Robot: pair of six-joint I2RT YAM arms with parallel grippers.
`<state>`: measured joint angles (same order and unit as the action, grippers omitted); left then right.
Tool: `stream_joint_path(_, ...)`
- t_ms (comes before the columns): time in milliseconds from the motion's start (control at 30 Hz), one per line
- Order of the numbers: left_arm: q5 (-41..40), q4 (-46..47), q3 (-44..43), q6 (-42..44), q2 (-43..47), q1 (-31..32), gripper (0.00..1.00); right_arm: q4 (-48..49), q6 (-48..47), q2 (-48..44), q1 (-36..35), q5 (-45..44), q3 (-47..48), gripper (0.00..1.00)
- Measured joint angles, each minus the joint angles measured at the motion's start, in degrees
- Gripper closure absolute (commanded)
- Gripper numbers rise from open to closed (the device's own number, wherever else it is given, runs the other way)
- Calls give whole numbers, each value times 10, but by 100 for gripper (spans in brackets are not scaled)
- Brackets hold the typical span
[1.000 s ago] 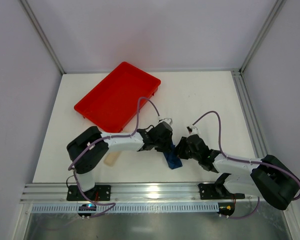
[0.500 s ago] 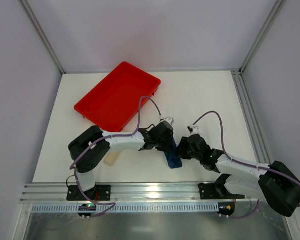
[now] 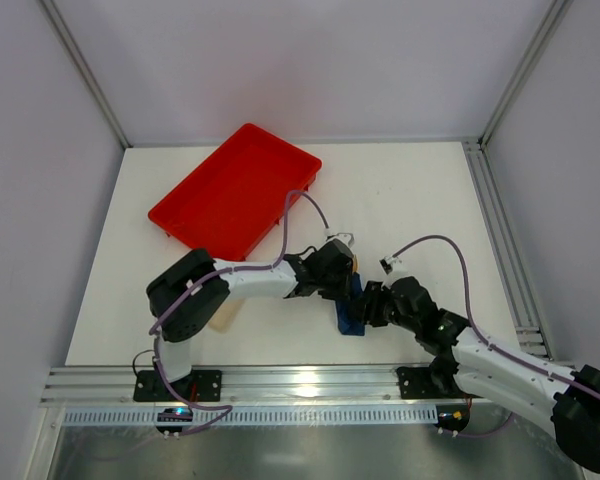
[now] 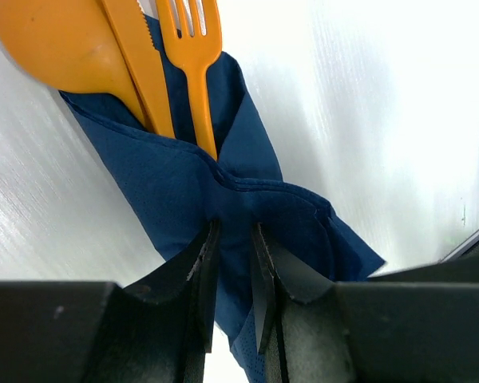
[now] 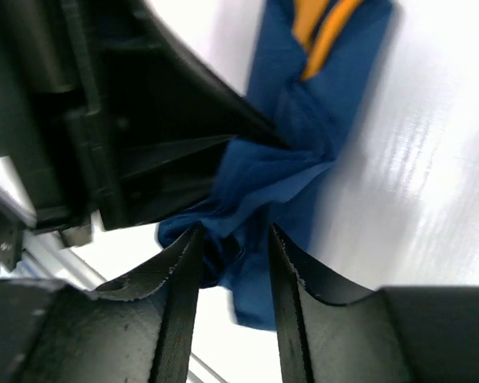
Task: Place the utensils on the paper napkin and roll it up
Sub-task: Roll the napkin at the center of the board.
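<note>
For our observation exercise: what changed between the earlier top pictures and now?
The right arm swung its elbow toward the near edge, and the right gripper slid nearer along the paper napkin, jaws straddling its end. The left gripper edged right, still pinching the napkin. The utensils shifted slightly right with it; the red tray stayed.

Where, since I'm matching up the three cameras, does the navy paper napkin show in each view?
Top external: paper napkin low centre, between the left gripper and right gripper.
Left wrist: centre, running upper left to lower right, pinched between the left fingers.
Right wrist: upper centre, running down between the right fingers.
Shared landmark: orange utensils sticking out of its far end, top of both wrist views; hardly visible overhead.
</note>
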<state>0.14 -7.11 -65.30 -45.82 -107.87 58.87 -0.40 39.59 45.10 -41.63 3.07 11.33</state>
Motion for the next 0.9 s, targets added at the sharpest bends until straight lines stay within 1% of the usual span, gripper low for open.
stream_joint_path(133, 0, 0, -4, -2, -3, 0, 73, 14, -8, -24, -1, 23, -2, 54)
stream_joint_path(267, 0, -2, -6, -3, -4, 0, 73, 25, -13, -28, -5, 33, -3, 53)
stream_joint_path(433, 0, -3, -8, -3, -5, 0, 73, 33, -16, -26, -13, 37, -10, 48)
stream_joint_path(767, 0, -4, -10, -7, -8, 0, 74, 66, -18, 9, -51, 29, -17, 49)
stream_joint_path(900, 0, -5, -11, -8, -9, 0, 74, 77, -17, 25, -65, 14, -20, 52)
